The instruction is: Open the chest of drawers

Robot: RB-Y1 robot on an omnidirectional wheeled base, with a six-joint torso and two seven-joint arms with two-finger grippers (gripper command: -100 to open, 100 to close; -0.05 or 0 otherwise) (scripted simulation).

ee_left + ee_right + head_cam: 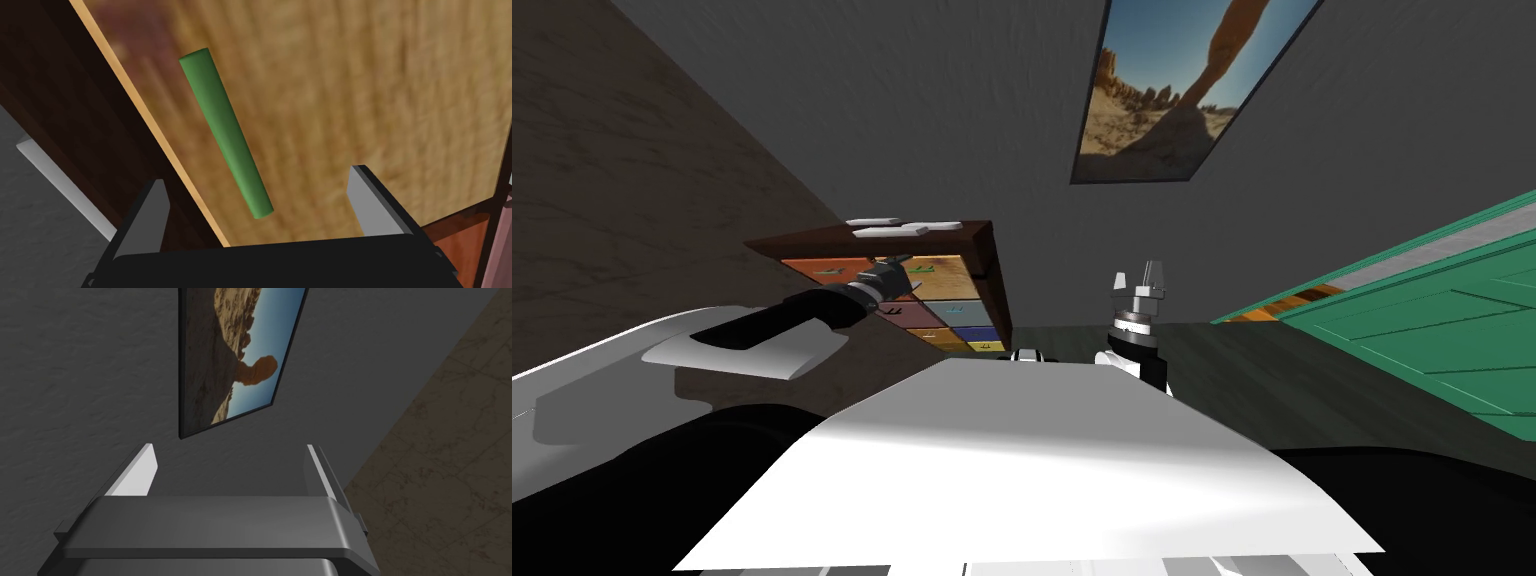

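Here, left of centre in the head view, chest of drawers [967,245], dark top, many-coloured fronts, against the grey wall [962,120]. At its upper tan drawer front [350,100], left gripper [257,177] spread wide, green bar handle [225,132] ahead of the gap, ungripped. Right of centre, right gripper [1139,278] raised, fingers wide, empty.

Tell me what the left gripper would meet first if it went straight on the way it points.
Most likely the green bar handle: one end lies between the open fingers of the left gripper. Just behind it is the tan wood-grain drawer front. How far off is unclear.
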